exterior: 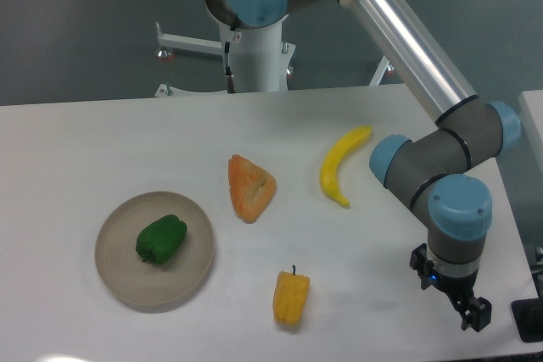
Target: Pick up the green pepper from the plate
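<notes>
Pepper first: the green pepper (161, 239) lies on the plate (119, 275), a little to the right of the plate's middle, and nothing is touching it. The plate is round and beige-grey, and it sits on the white surface (76, 150) near the front left. To the right of the plate, a bit farther back, lies an orange wedge-shaped item (250, 187). In front of that, near the front edge, lies a yellow pepper (291, 297) with a small dark stem on top. A yellow banana (341, 164) lies farther back and to the right, curved, close to the robot arm (424, 65). The arm is silver with blue joints and reaches down from the top of the picture to the far right side. Its pincer (469, 309) hangs low over the front right corner of the surface, well apart from the green pepper and the plate. The pincer is dark and small here, and it has hold of nothing. Its fingers are spread wide open.
</notes>
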